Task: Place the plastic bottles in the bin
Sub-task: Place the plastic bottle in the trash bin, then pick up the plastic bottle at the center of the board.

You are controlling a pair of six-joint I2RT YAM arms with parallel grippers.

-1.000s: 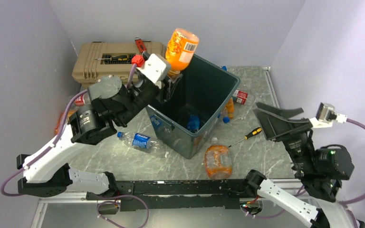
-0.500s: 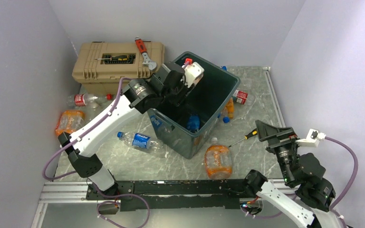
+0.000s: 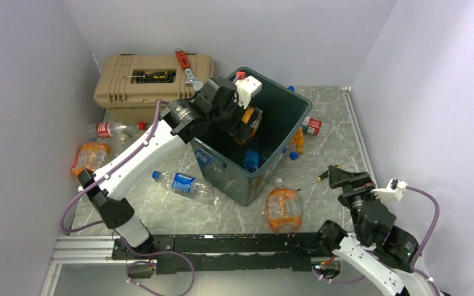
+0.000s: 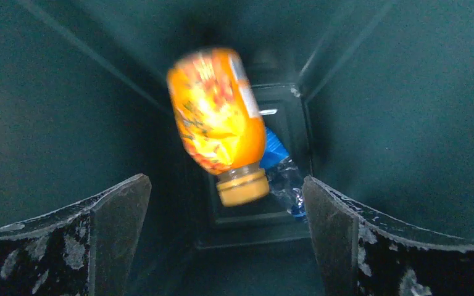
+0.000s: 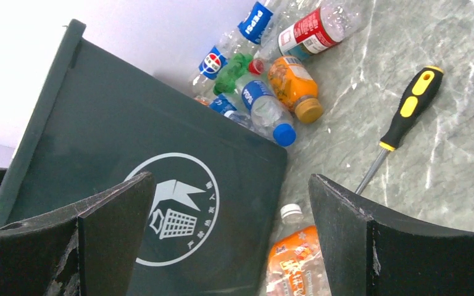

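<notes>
The bin (image 3: 279, 116) is overhung by the left gripper (image 4: 225, 182), fingers spread wide, nothing gripped; the right gripper (image 5: 229, 179) is held wide and empty beside its outer wall. An orange-labelled bottle (image 4: 217, 117) is seen loose inside the bin, cap downward

The top external camera looks steeply down from behind the arm bases (image 3: 129, 234) over the whole grey marbled desk (image 3: 179, 213). The left wrist camera faces straight down into the large dark green-grey plastic bin (image 4: 68, 111), close; both views show the orange-labelled plastic bottle (image 4: 219, 117) inside. The right wrist camera sits low, facing the bin's outer wall, sharing the yellow-handled screwdriver (image 5: 407, 120) with the top view.
</notes>
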